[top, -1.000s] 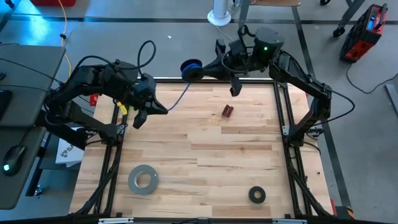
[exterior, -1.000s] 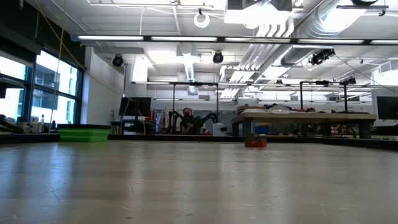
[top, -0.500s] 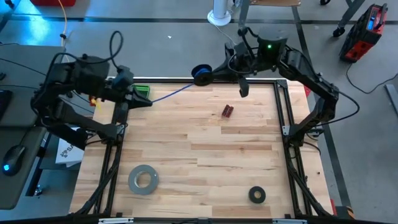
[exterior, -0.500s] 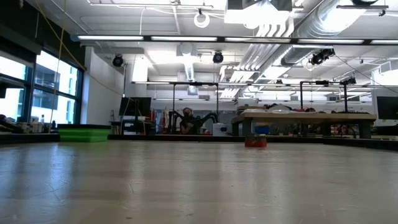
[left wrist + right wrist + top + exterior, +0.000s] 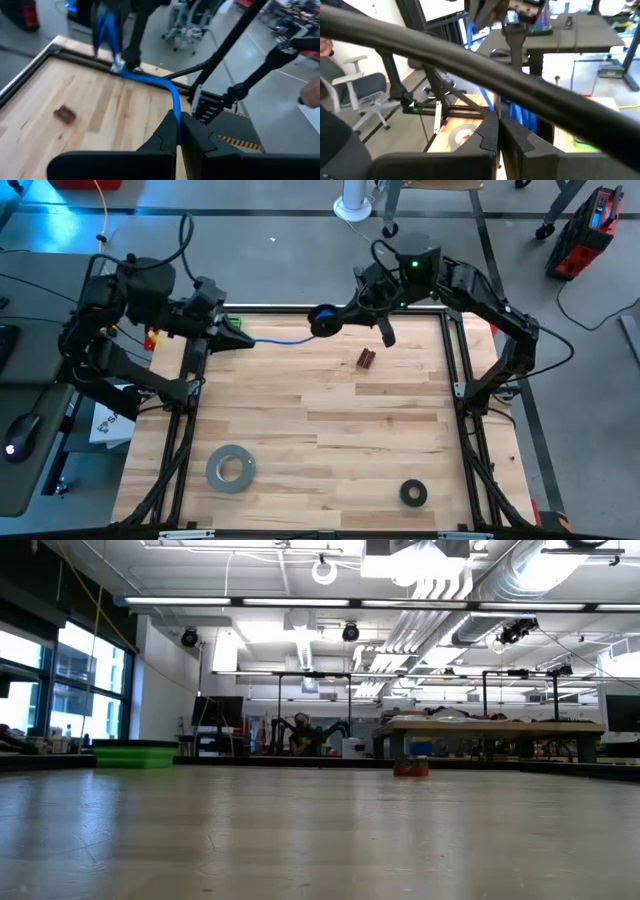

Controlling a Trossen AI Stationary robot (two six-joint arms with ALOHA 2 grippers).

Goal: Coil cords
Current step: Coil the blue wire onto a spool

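Tape ring (image 5: 413, 493): small and black, flat on the near right of my table (image 5: 330, 430), well apart from both my grippers.
Tape roll (image 5: 230, 467): larger and grey, flat on the near left, also well apart from my arms.
Red piece (image 5: 367, 359): small, lying on the boards toward the far side, just near of my right arm; in the low view it shows as a red spot (image 5: 411, 769) at the table's far end.
My left gripper (image 5: 238, 340): at the far left corner, over the frame rail, fingers pressed together and pinching the cable; from my left wrist the blue line runs straight out from between my fingertips (image 5: 178, 136).
Cable (image 5: 283, 338): thin and blue, stretched above the far edge from my left gripper across to my right one, sagging slightly, clear of the boards; from my left wrist (image 5: 165, 87) it bends up toward the other arm.
My right gripper (image 5: 326, 321): at the far edge near the middle, fingers closed, with a bundle of blue loops gathered at its tip.
Loops from my right wrist (image 5: 522, 116): several blue turns hang just past my closed fingertips (image 5: 499, 131), partly hidden by a dark bar (image 5: 470, 65) crossing the view.
Green block (image 5: 231, 325): just beside my left gripper, at the rail.
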